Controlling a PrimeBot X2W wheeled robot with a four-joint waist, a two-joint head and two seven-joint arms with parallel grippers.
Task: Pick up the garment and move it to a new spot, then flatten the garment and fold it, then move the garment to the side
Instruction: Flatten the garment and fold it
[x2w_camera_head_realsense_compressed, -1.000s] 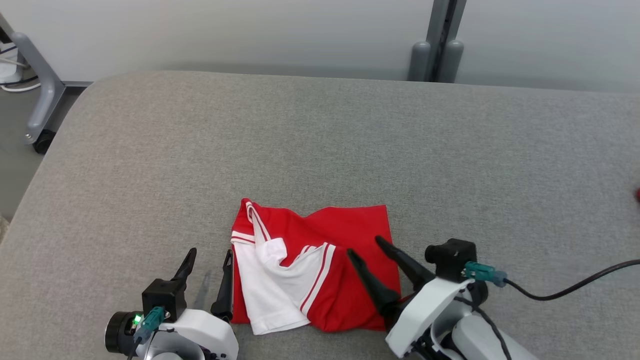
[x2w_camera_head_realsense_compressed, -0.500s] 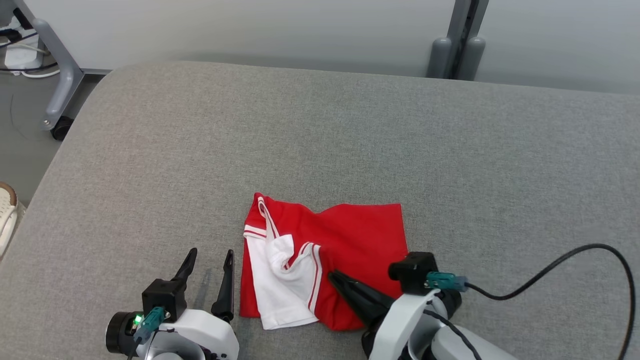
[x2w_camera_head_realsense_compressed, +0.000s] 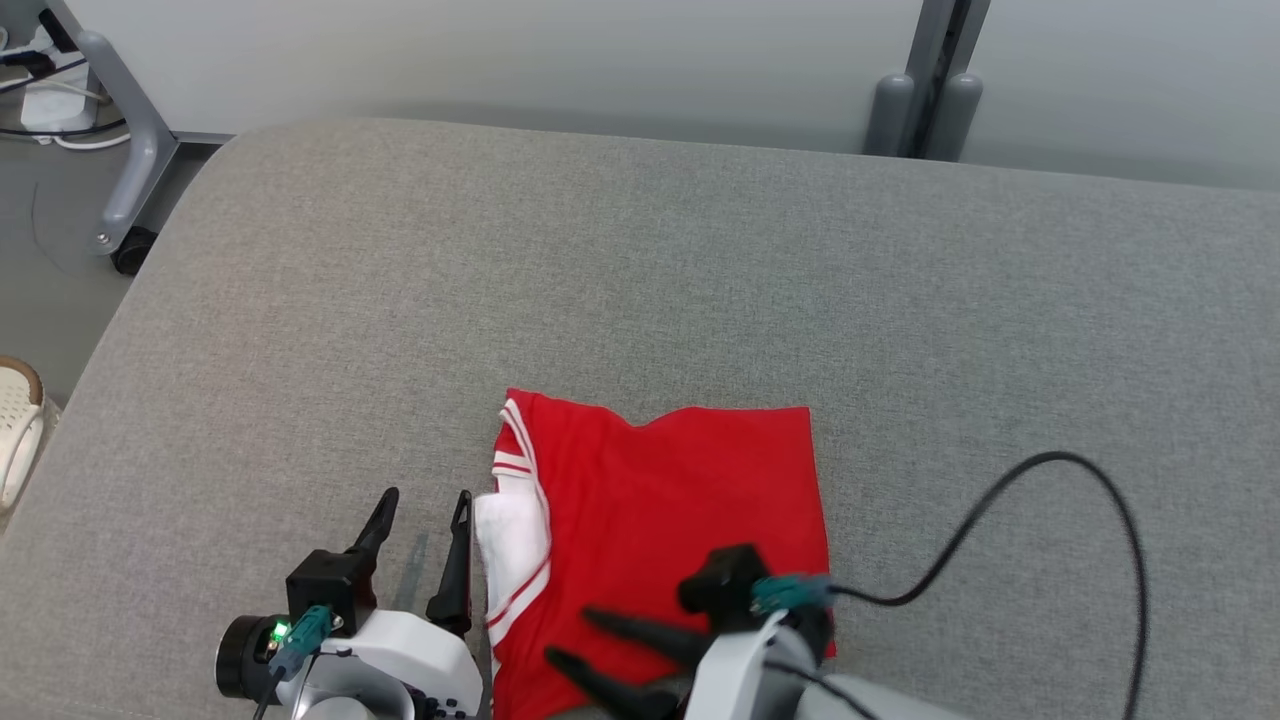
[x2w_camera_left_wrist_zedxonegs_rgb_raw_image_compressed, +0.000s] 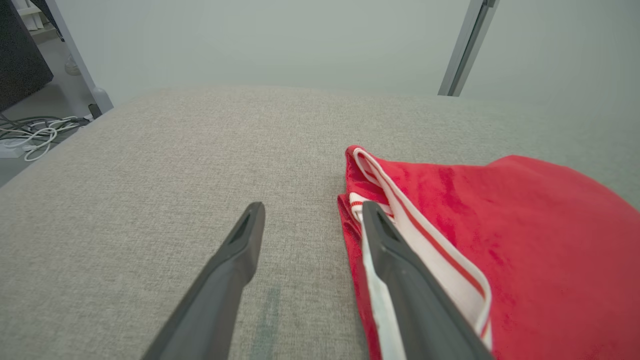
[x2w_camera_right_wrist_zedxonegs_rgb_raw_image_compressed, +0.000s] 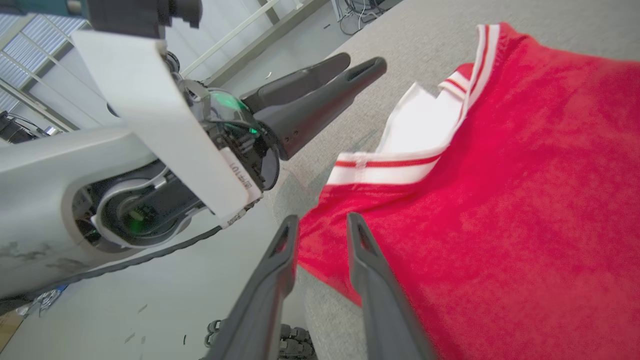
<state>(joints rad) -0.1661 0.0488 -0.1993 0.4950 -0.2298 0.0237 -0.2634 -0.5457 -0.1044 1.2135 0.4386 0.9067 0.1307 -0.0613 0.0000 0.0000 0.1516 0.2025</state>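
Observation:
The garment (x2w_camera_head_realsense_compressed: 660, 490) is a red shirt with white striped trim, lying folded near the front edge of the grey padded table (x2w_camera_head_realsense_compressed: 600, 250). Most of its top is plain red, with a white strip along its left side. My left gripper (x2w_camera_head_realsense_compressed: 425, 497) hovers open above the table just left of the garment. In the left wrist view, one finger of the left gripper (x2w_camera_left_wrist_zedxonegs_rgb_raw_image_compressed: 312, 207) lies over the trim of the garment (x2w_camera_left_wrist_zedxonegs_rgb_raw_image_compressed: 500, 225). My right gripper (x2w_camera_head_realsense_compressed: 570, 637) points left over the garment's front left corner, jaws parted and empty. In the right wrist view, the right gripper (x2w_camera_right_wrist_zedxonegs_rgb_raw_image_compressed: 321, 220) hovers by the edge of the garment (x2w_camera_right_wrist_zedxonegs_rgb_raw_image_compressed: 500, 175), with the left gripper (x2w_camera_right_wrist_zedxonegs_rgb_raw_image_compressed: 362, 61) beyond it.
A black cable (x2w_camera_head_realsense_compressed: 1050, 470) loops from my right wrist over the table's right side. A grey trolley leg (x2w_camera_head_realsense_compressed: 120, 150) and a pale shoe (x2w_camera_head_realsense_compressed: 15, 420) are on the floor at the left. Two grey posts (x2w_camera_head_realsense_compressed: 925, 110) stand behind the table. Floor cables (x2w_camera_left_wrist_zedxonegs_rgb_raw_image_compressed: 30, 135) lie off the left.
My right gripper shut on the red layer, carried it left over the white part, then parted its jaws. The garment now shows mostly red. The head camera shifted; the left gripper stayed open.

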